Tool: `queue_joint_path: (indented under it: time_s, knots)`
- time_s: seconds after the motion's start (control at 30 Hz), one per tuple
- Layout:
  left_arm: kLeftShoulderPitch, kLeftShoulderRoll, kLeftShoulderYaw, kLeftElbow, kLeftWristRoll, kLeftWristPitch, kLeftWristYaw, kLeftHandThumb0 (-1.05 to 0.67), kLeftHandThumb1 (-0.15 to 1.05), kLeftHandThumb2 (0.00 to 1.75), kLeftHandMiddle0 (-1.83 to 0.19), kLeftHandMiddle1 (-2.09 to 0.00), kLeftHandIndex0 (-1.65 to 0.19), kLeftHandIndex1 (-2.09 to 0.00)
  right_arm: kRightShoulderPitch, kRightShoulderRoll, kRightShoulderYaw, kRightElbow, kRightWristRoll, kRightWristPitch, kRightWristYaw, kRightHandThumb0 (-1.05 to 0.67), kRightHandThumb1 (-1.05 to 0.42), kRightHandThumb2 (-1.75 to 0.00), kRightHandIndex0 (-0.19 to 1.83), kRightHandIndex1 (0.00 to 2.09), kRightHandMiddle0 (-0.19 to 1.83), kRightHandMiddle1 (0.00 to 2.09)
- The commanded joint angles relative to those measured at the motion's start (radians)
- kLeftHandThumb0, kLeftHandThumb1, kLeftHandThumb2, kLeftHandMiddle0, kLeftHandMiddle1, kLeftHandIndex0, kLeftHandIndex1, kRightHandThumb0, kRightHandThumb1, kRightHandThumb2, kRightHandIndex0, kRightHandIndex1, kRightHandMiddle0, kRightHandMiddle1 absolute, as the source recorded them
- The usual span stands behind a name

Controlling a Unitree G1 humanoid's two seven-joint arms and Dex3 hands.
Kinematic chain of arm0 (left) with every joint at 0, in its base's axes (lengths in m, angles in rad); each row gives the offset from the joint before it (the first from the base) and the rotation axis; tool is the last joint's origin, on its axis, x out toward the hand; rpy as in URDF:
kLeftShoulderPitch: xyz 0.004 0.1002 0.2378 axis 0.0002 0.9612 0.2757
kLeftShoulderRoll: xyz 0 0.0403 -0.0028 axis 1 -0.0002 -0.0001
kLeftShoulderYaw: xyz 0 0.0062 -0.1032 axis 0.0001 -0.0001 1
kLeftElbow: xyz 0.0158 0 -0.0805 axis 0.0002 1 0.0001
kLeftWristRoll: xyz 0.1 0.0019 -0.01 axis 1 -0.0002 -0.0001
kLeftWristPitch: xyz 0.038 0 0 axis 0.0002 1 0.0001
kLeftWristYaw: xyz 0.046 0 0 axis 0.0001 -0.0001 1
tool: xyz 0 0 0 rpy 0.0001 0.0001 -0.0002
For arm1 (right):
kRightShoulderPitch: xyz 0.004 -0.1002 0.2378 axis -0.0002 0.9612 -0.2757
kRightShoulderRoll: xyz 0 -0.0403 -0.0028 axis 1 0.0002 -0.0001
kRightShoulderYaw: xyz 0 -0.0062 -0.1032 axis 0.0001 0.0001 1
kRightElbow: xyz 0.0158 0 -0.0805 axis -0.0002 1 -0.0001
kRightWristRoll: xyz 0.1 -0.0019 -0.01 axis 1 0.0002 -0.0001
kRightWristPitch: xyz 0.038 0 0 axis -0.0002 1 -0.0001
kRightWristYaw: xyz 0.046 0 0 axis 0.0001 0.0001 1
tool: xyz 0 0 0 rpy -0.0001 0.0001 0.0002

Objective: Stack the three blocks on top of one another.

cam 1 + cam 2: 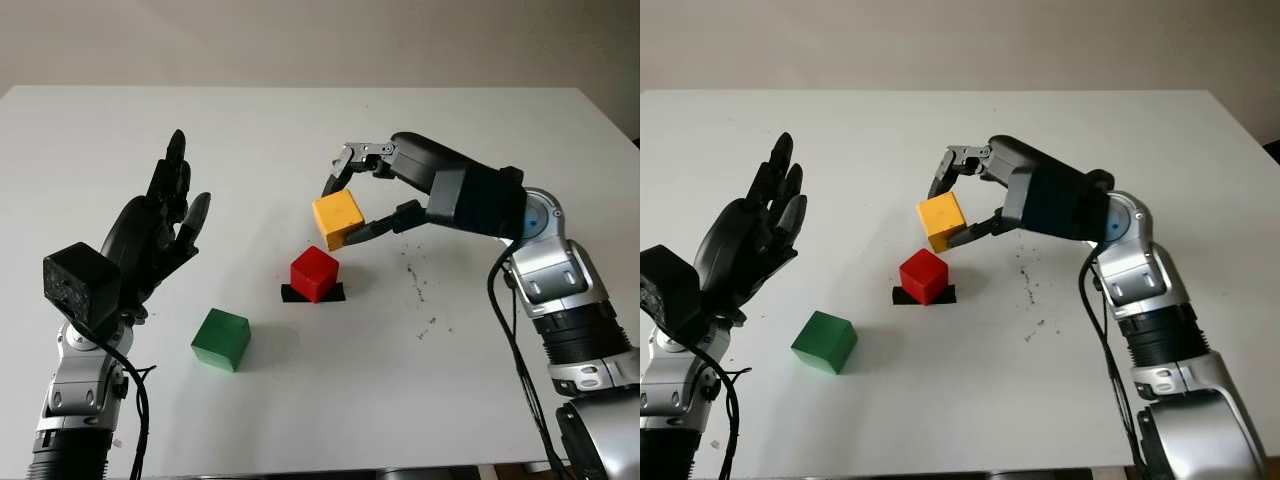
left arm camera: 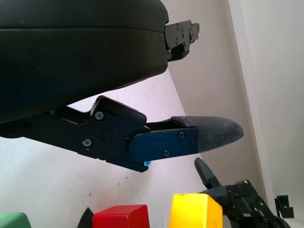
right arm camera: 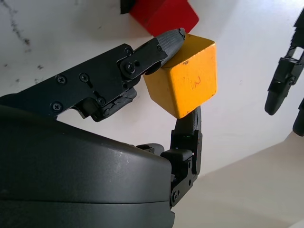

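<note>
A white table (image 1: pixel 300 400) takes up most of the room before me, its top scuffed with dark specks (image 1: pixel 420 290) on the right. Behind its far edge stands a plain beige wall (image 1: pixel 300 40), evenly and softly lit.

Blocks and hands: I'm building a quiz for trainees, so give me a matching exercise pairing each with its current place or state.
Column 1:
1. yellow block
2. red block
3. green block
4. left hand

Column 2:
A. raised above the table, open
B. on the table, atop a black marker
C. held off the table by the right hand
D. alone on the table, nearest the robot

Pairs: 1-C, 2-B, 3-D, 4-A
</note>
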State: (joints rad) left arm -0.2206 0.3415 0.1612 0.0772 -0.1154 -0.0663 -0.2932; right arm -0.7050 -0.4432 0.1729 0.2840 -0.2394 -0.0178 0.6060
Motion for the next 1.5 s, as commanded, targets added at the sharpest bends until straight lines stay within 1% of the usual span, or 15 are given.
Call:
queue_joint_path:
  time_s: [0.0, 0.1, 0.23, 0.57, 0.87, 1.4, 1.43, 1.47]
  knots:
    - [0.002, 0.000, 0.000, -0.016, 0.000, 0.002, 0.003, -0.84, 1.05, 0.53, 0.19, 0.00, 0.19, 0.00, -0.033, 0.013, 0.001, 0.026, 0.022, 0.005, 0.009, -0.47, -0.94, -0.06, 0.31, 0.02, 0.40, 1.45]
    - [0.003, 0.002, 0.000, -0.018, 0.003, 0.010, 0.006, -0.84, 1.05, 0.52, 0.19, 0.00, 0.19, 0.00, -0.038, 0.027, 0.004, 0.066, 0.040, -0.002, 0.017, -0.47, -0.94, -0.05, 0.30, 0.02, 0.40, 1.45]
    - [0.007, 0.007, -0.004, -0.025, 0.023, 0.015, 0.018, -0.84, 1.05, 0.52, 0.19, 0.00, 0.19, 0.00, -0.040, 0.041, 0.014, 0.114, 0.051, -0.042, 0.016, -0.48, -0.93, -0.05, 0.30, 0.03, 0.42, 1.49]
    - [0.013, 0.006, -0.001, -0.035, 0.037, 0.024, 0.023, -0.83, 1.05, 0.53, 0.19, 0.00, 0.19, 0.00, -0.034, 0.052, 0.044, 0.144, 0.052, -0.047, 0.051, -0.44, -0.93, -0.05, 0.27, 0.03, 0.35, 1.52]
    - [0.012, 0.009, 0.000, -0.034, 0.037, 0.026, 0.017, -0.84, 1.05, 0.52, 0.19, 0.00, 0.19, 0.00, -0.030, 0.041, 0.074, 0.146, 0.027, -0.050, 0.069, -0.47, -0.95, -0.06, 0.25, 0.03, 0.34, 1.53]
    - [0.015, 0.010, 0.000, -0.034, 0.035, 0.018, 0.007, -0.82, 1.05, 0.52, 0.19, 0.00, 0.19, 0.00, -0.020, 0.029, 0.078, 0.139, -0.005, -0.034, 0.074, -0.50, -0.95, -0.06, 0.23, 0.03, 0.34, 1.52]
    - [0.015, 0.010, 0.000, -0.033, 0.036, 0.017, 0.006, -0.82, 1.05, 0.52, 0.19, 0.00, 0.19, 0.00, -0.019, 0.027, 0.078, 0.135, -0.009, -0.028, 0.075, -0.50, -0.95, -0.05, 0.22, 0.03, 0.34, 1.51]
    - [0.015, 0.009, -0.001, -0.033, 0.037, 0.016, 0.006, -0.82, 1.05, 0.53, 0.19, 0.00, 0.19, 0.00, -0.020, 0.025, 0.079, 0.132, -0.012, -0.021, 0.079, -0.51, -0.94, -0.05, 0.21, 0.03, 0.31, 1.45]
